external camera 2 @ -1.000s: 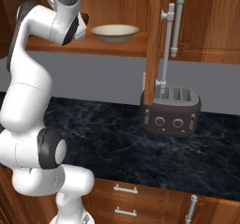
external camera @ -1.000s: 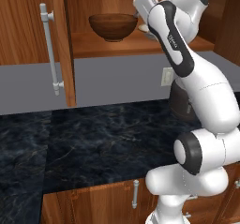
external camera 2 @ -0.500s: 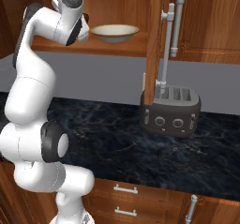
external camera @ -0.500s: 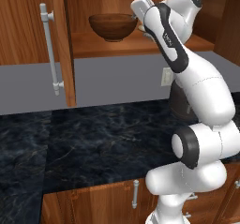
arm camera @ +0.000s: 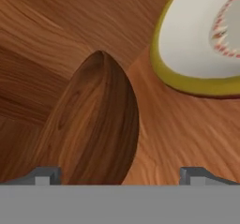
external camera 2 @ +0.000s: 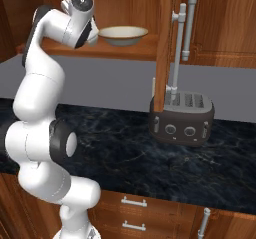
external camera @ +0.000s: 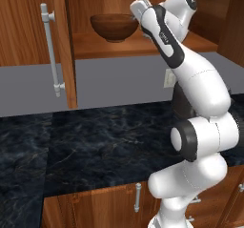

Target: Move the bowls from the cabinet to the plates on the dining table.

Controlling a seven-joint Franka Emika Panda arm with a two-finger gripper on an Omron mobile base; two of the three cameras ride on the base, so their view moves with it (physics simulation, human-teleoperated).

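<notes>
Reddish-brown wood surrounds the two-finger gripper (arm camera: 120, 175), which is raised inside the open wall cabinet (external camera: 28, 26) at shelf level. Its jaws stand wide apart, holding nothing; the two small dark fingertips (arm camera: 44, 175) appear at the lower corners of the hand view with a broad gap between them.

Directly ahead of the gripper, and reaching into the gap between its fingertips, lies the deep, glossy dark-brown wooden bowl (arm camera: 93, 124); whether either finger touches its rim cannot be told. In the left base view the same bowl (external camera: 114, 26) rests on the cabinet's wooden shelf (external camera: 143, 48), just beside the hand on its left.

Ahead and to the right of the gripper in the hand view sits the shallower cream ceramic bowl (arm camera: 197, 35), with a tan rim and a reddish pattern inside. It stands apart from the brown bowl on the same shelf. In the right base view the cream bowl (external camera 2: 123, 34) lies just beyond the robot's wrist.

Well below the gripper stretches the black, pale-veined marble counter (external camera: 95, 146). A dark four-slot toaster (external camera 2: 182, 117) stands on that counter, low and to the right of the gripper, partly behind the edge of an open cabinet door with a long silver bar handle (external camera 2: 177, 53).
</notes>
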